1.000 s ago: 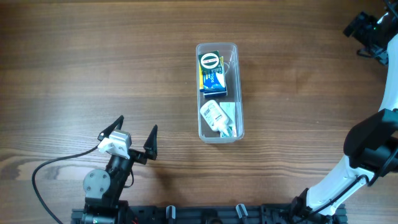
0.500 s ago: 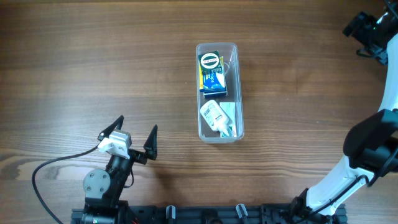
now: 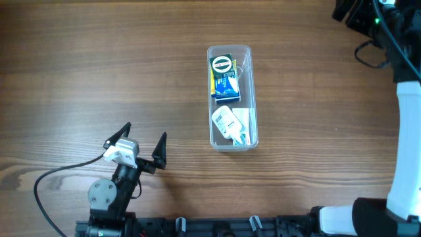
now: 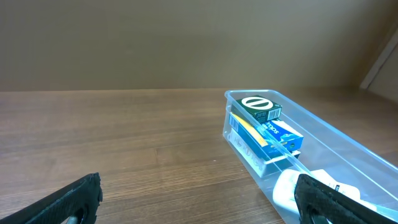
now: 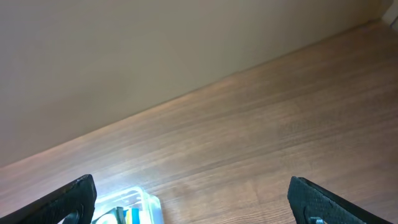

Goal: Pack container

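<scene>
The clear plastic container (image 3: 252, 99) lies lengthwise at the table's middle. Inside it lie a dark green box with a white oval mark (image 3: 222, 64), a blue and yellow box (image 3: 226, 84) and a white packet (image 3: 227, 122). The container also shows in the left wrist view (image 4: 336, 140) and, at the bottom edge, in the right wrist view (image 5: 144, 208). My left gripper (image 3: 143, 143) is open and empty, low near the front left, well apart from the container. My right gripper (image 5: 193, 202) is open and empty, raised at the far right corner; its arm (image 3: 368, 16) shows overhead.
The wooden table (image 3: 99, 66) surrounds the container. A black cable (image 3: 49, 178) loops by the left arm's base. The right arm's white link (image 3: 408, 131) runs along the right edge.
My right arm has swung left and up at the far right corner, and its lower dark joint now shows at the bottom right of the overhead view. The left arm and the container have not moved.
</scene>
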Motion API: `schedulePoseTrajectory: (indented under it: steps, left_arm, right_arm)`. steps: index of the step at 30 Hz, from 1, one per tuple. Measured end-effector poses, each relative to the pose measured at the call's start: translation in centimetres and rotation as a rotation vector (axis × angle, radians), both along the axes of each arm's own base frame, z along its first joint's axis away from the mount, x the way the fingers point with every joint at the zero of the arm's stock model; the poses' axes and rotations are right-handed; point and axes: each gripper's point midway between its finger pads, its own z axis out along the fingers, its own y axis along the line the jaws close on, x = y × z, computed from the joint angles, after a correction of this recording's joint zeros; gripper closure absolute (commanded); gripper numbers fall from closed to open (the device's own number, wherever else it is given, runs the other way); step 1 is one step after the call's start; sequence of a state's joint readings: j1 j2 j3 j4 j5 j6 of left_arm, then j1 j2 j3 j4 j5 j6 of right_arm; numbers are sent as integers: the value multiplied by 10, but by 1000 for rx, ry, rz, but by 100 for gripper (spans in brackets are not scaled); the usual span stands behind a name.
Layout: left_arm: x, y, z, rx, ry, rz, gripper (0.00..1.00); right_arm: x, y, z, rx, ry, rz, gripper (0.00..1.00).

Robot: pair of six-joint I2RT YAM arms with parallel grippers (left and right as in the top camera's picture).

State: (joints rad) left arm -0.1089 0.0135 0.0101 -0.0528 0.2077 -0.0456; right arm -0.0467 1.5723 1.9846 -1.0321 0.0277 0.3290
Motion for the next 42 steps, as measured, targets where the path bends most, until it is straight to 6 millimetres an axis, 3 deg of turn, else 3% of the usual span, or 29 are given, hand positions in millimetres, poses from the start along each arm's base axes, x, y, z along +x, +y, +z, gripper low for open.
schedulePoseTrajectory:
  steps: [7, 10, 12, 19, 23, 29, 33, 37, 42]
  left_arm:
    - [0, 0, 0, 0, 0, 0, 0]
    - [0, 0, 0, 0, 0, 0, 0]
    - [0, 0, 0, 0, 0, 0, 0]
    - [0, 0, 0, 0, 0, 0, 0]
    - [0, 0, 0, 0, 0, 0, 0]
    - [0, 0, 0, 0, 0, 0, 0]
    - [0, 0, 0, 0, 0, 0, 0]
    - [0, 0, 0, 0, -1, 0, 0]
    - [0, 0, 0, 0, -1, 0, 0]
  right_arm:
    - [-23, 1, -13, 1, 52, 0, 0]
    - [-34, 1, -28, -2, 16, -2, 0]
    - [-31, 3, -33, 1, -71, 11, 0]
    - [-51, 26, -98, 43, -270, 125, 0]
    - [-75, 33, -126, 45, -366, 158, 0]
    - [-126, 59, -149, 32, -562, 254, 0]
    - [-150, 66, -172, 16, -623, 292, 0]
    - [-160, 66, -181, 8, -661, 294, 0]
    - [-168, 65, -169, -65, -729, 312, 0]
